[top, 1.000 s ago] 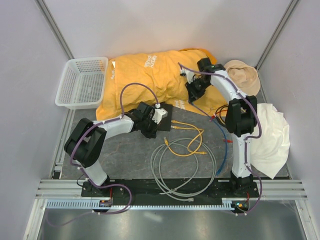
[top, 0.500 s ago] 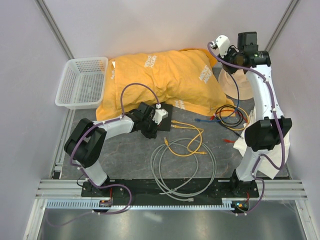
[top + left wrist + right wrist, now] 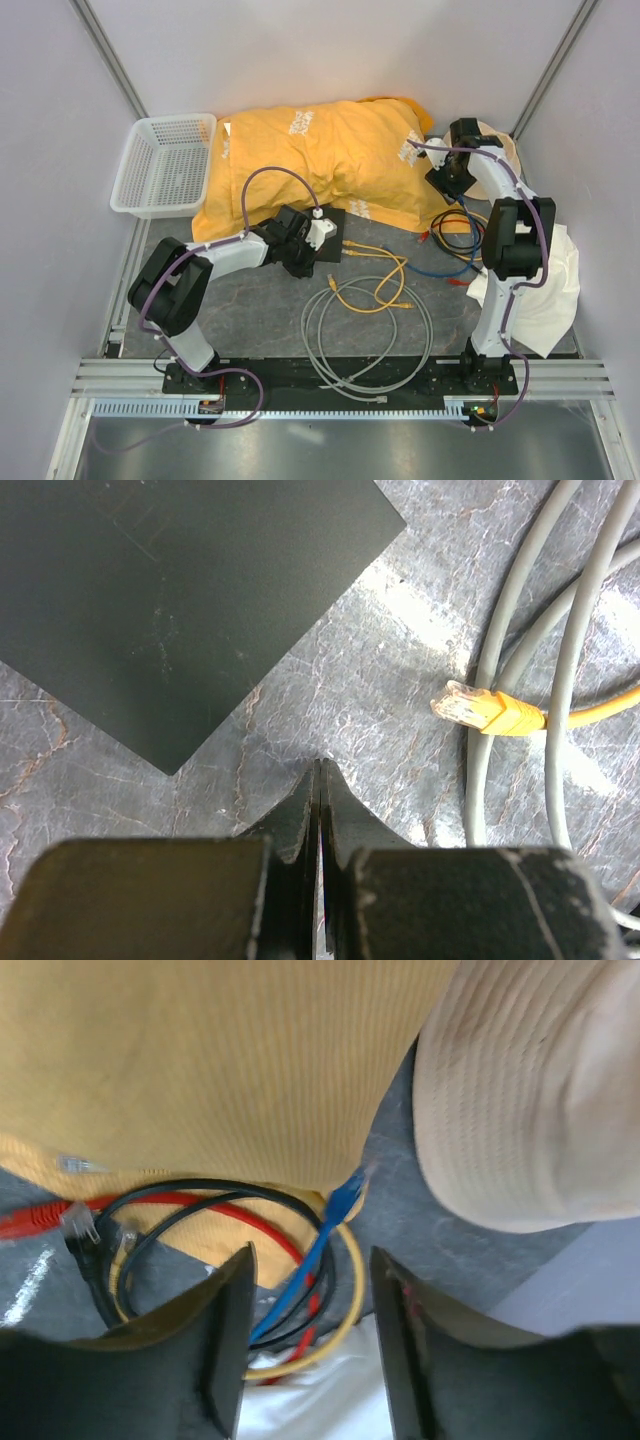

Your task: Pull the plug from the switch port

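Note:
The black switch lies on the grey mat; its flat top fills the upper left of the left wrist view. Two yellow cable ends meet its right side; I cannot tell if they are plugged in. A loose yellow plug lies on the mat beside grey cable. My left gripper is shut and empty, just off the switch's near corner. My right gripper is open and empty, hanging above a blue plug and a cable coil.
An orange cloth covers the back. A white basket stands at back left. A beige hat and a white cloth lie on the right. A grey cable coil lies in front; black, red and yellow cables lie by the right arm.
My right arm rose high over the hat, then came down over the cable coil at the cloth's right edge. The blue cable has shifted. My left arm has not moved.

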